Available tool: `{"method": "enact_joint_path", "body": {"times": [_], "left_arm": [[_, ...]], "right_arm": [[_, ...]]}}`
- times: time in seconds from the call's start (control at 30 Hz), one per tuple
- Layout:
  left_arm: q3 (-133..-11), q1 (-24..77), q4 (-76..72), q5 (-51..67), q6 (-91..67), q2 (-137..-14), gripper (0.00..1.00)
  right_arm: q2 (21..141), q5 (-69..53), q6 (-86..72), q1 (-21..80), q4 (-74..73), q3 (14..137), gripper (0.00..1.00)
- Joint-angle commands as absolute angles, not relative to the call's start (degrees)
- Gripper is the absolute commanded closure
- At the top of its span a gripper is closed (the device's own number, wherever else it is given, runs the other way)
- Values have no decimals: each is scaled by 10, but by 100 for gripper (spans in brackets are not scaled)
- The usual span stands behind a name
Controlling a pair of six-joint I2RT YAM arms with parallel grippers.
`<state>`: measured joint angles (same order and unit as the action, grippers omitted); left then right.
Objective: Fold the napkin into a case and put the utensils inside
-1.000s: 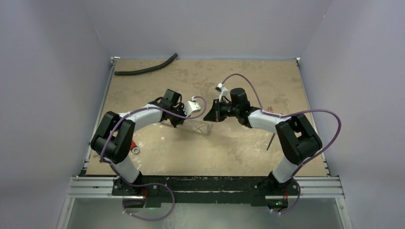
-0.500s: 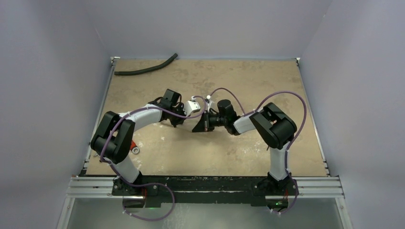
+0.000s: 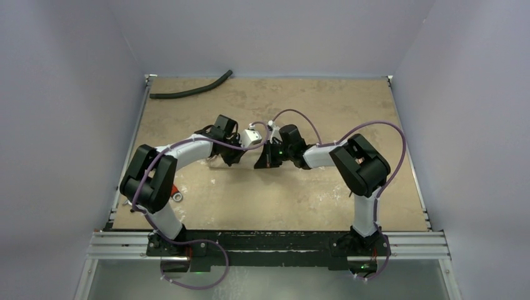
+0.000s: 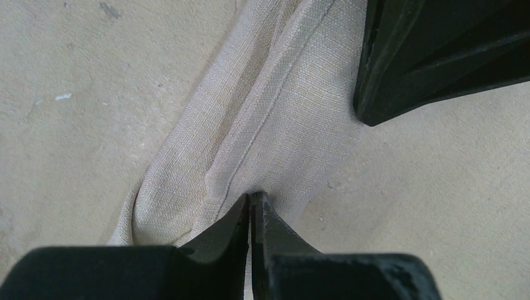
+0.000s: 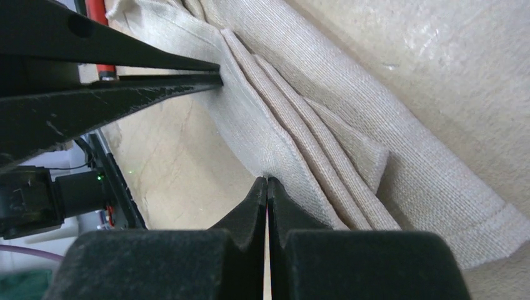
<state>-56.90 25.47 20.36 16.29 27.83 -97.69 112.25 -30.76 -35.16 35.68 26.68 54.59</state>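
Observation:
The beige napkin [image 4: 262,119] lies on the table as a narrow strip folded into several layers, also seen pleated in the right wrist view [image 5: 325,137]. My left gripper [image 4: 251,197] is shut on one end of the cloth. My right gripper [image 5: 267,181] is shut on a folded edge of it. The two grippers almost meet at the table's middle, left gripper [image 3: 232,157] and right gripper [image 3: 261,161]. Each wrist view shows the other gripper's black fingers [image 4: 437,56] [image 5: 112,81]. The arms mostly hide the cloth from above. I cannot make out the fork or the spoon.
A long black curved hose [image 3: 190,90] lies at the far left of the table. A small ring-shaped object [image 3: 178,196] and a red bit [image 3: 174,187] lie by the left arm's elbow. Purple walls close in the table on three sides.
My right gripper has swung left across the table towards my left gripper, coming down onto its side of the napkin. The cloth is still folded into a narrow strip.

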Motion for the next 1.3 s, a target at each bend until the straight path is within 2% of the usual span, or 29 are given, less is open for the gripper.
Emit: {"method": "enact_joint_path", "body": {"times": [0.0, 0.23, 0.5, 0.7, 0.9, 1.13, 1.27], "left_arm": [[-570, 250, 246, 172, 249, -990, 96], [-542, 248, 221, 165, 246, -1003, 97], [-545, 248, 216, 165, 243, -1009, 97], [-576, 240, 244, 172, 231, -981, 95], [-617, 209, 318, 179, 258, -948, 91], [-553, 203, 318, 130, 331, -905, 91], [-565, 196, 334, 143, 355, -885, 91]], "right_arm": [[1086, -310, -334, 370, 221, 587, 100], [1126, -350, -404, 380, 300, 606, 100], [1203, -336, -412, 384, 310, 652, 100], [1249, -344, -436, 376, 350, 614, 100], [1246, -334, -422, 373, 337, 606, 100], [1227, -319, -390, 372, 295, 615, 100], [1227, -309, -381, 371, 274, 623, 100]]}}
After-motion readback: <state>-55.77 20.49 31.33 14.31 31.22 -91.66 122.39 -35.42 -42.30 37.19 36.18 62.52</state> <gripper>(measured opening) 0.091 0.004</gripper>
